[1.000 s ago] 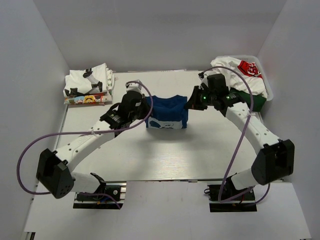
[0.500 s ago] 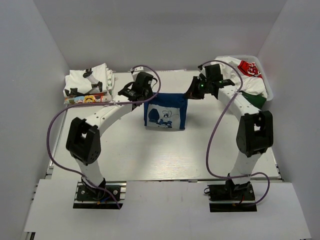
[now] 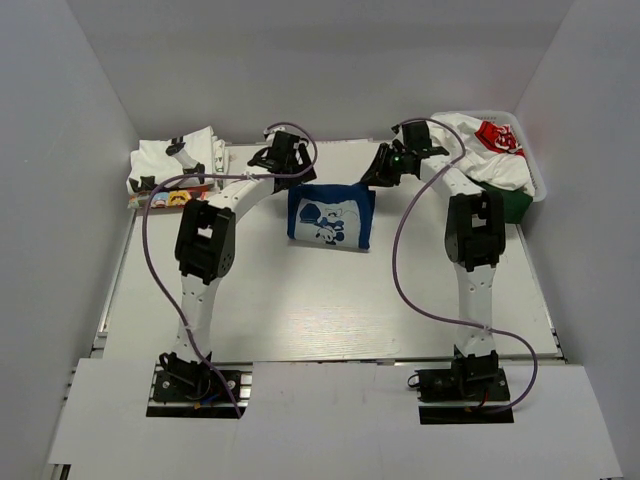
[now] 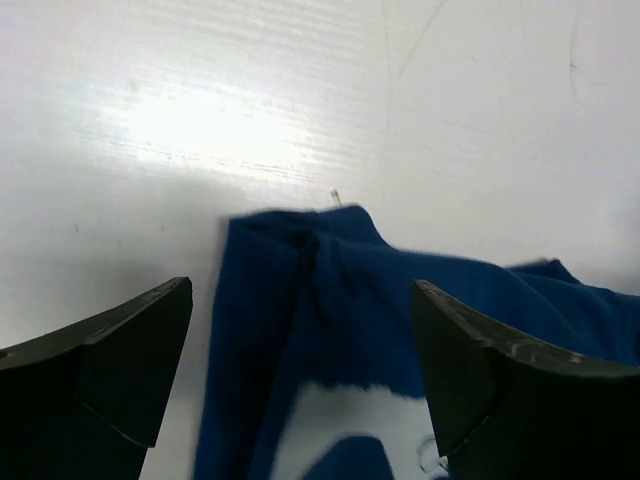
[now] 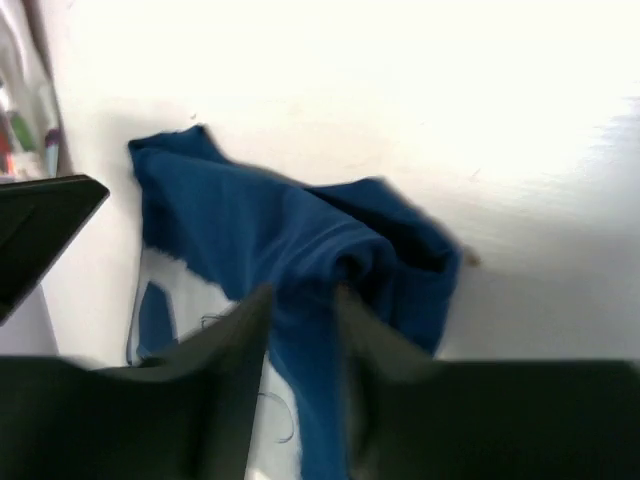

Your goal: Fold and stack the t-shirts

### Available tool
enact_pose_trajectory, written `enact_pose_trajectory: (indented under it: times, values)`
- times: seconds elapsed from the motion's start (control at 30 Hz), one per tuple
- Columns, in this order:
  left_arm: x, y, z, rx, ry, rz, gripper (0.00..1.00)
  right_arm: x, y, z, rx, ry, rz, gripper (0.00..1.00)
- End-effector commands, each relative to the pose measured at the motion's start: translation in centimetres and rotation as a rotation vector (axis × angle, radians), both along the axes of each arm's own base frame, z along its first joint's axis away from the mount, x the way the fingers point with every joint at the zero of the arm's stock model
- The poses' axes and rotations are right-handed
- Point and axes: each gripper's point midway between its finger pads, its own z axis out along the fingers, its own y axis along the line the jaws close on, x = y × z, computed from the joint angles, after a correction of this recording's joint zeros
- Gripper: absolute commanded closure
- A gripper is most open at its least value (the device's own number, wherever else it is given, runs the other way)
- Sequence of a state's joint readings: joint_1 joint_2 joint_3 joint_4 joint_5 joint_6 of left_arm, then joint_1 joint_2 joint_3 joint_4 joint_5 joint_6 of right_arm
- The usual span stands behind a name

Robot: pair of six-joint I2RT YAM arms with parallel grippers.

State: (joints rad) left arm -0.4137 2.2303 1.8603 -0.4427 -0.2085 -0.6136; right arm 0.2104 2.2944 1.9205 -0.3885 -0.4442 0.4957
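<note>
A dark blue t-shirt [image 3: 330, 217] with a white print lies folded on the table, back of centre. My left gripper [image 3: 284, 172] hovers over its far left corner with the jaws wide open. In the left wrist view the blue t-shirt [image 4: 330, 330] lies below the left gripper [image 4: 302, 290], apart from both fingers. My right gripper [image 3: 379, 177] is at the far right corner. In the blurred right wrist view the right gripper [image 5: 303, 292] has its jaws a little apart, with a rumpled fold of the blue t-shirt [image 5: 300, 235] just past the tips.
A stack of folded white printed t-shirts [image 3: 175, 170] sits at the far left corner. A white mesh basket [image 3: 533, 170] at the far right holds more tees, white with red print and dark green. White walls enclose the table.
Both arms swung down and toward the far side, drawing the blue t-shirt's edge back. Both grippers, shut on the cloth before, have parted and the t-shirt rests on the table.
</note>
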Motion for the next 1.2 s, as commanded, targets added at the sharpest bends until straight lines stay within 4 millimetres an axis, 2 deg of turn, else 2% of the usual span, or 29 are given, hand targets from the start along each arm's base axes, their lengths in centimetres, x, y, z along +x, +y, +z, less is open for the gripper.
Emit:
enact_pose_trajectory:
  times: [0.0,0.03,0.07,0.1,0.13,0.17,0.23,0.3,0.37,0.43,0.47,0.5,0.6,0.63,0.67,0.77,0.83,0.9,0.93,0.97,1.07,1.1,1.17]
  values:
    - [2.3,-0.5,5.6,-0.017,-0.129,-0.098,0.0,2.3,-0.4,3.7,-0.007,-0.128,-0.014,0.57]
    - [2.1,-0.9,6.2,-0.024,-0.135,-0.124,0.0,2.4,-0.7,4.5,-0.035,-0.163,-0.022,0.49]
    - [2.0,-1.1,6.4,-0.023,-0.145,-0.153,0.0,1.9,-0.9,3.5,-0.051,-0.154,-0.025,0.48]
    - [1.4,-0.8,5.4,-0.011,-0.132,-0.159,0.0,1.7,-1.0,4.6,-0.05,-0.179,-0.028,0.47]
    - [0.8,-1.1,5.1,-0.025,-0.123,-0.179,0.0,1.6,-1.1,5.9,-0.044,-0.216,-0.03,0.33]
    - [-0.5,-0.8,4.4,-0.021,-0.101,-0.197,0.0,0.9,-1.2,5.6,-0.052,-0.224,-0.023,0.2]
    - [-1.4,-1.4,3.9,-0.047,-0.101,-0.25,0.0,0.5,-1.1,5.7,-0.068,-0.244,-0.005,0.1]
    - [-2.9,-1.8,2.2,-0.054,-0.06,-0.313,0.0,-0.4,-1.5,4.6,-0.103,-0.207,0.01,0.1]
    - [-3.2,-1.8,2.0,-0.05,-0.049,-0.33,0.0,-1.6,-1.8,3.7,-0.117,-0.172,0.021,0.1]
    - [-4.0,-2.0,-0.2,-0.044,-0.004,-0.368,0.0,-2.5,-2.1,3.2,-0.121,-0.164,0.02,0.1]
    - [-4.0,-2.0,-0.2,-0.044,-0.004,-0.368,0.0,-3.3,-2.3,3.0,-0.127,-0.157,0.024,0.1]
    - [-4.4,-1.8,-1.2,-0.032,0.023,-0.374,0.0,-3.8,-2.4,2.5,-0.133,-0.151,0.028,0.1]
    - [-5.0,-1.5,-2.2,-0.017,0.044,-0.383,0.0,-5.0,-3.4,3.4,-0.158,-0.17,0.017,0.1]
    - [-5.7,-1.5,-3.4,0.007,0.071,-0.397,0.0,-5.6,-3.9,2.9,-0.17,-0.156,0.012,0.1]
    - [-5.8,-1.3,-3.6,0.022,0.077,-0.397,0.0,-6.2,-4.0,3.5,-0.175,-0.165,0.009,0.1]
    - [-7.7,-2.4,-6.1,0.015,0.131,-0.439,0.05,-7.4,-4.4,2.5,-0.191,-0.141,0.008,0.1]
    - [-8.4,-2.4,-7.9,0.005,0.174,-0.443,0.1,-8.1,-4.5,3.1,-0.185,-0.147,0.005,0.1]
    - [-8.6,-2.3,-9.3,0.012,0.207,-0.442,0.19,-8.7,-5.4,3.0,-0.182,-0.139,-0.007,0.1]
    - [-8.6,-2.5,-9.1,0.002,0.21,-0.451,0.23,-9.1,-4.7,3.5,-0.177,-0.152,0.007,0.1]
    - [-8.9,-2.7,-9.6,-0.001,0.22,-0.473,0.34,-9.4,-4.8,3.3,-0.178,-0.149,0.007,0.1]
    - [-8.6,-3.3,-8.8,-0.008,0.182,-0.521,0.54,-10.3,-5.0,3.3,-0.183,-0.147,0.004,0.1]
    - [-8.0,-3.5,-7.8,-0.004,0.153,-0.532,0.73,-10.4,-5.2,3.2,-0.193,-0.154,-0.003,0.1]
    - [-6.9,-1.9,-5.8,0.099,0.108,-0.502,0.95,-10.7,-6.1,2.9,-0.228,-0.151,-0.018,0.1]
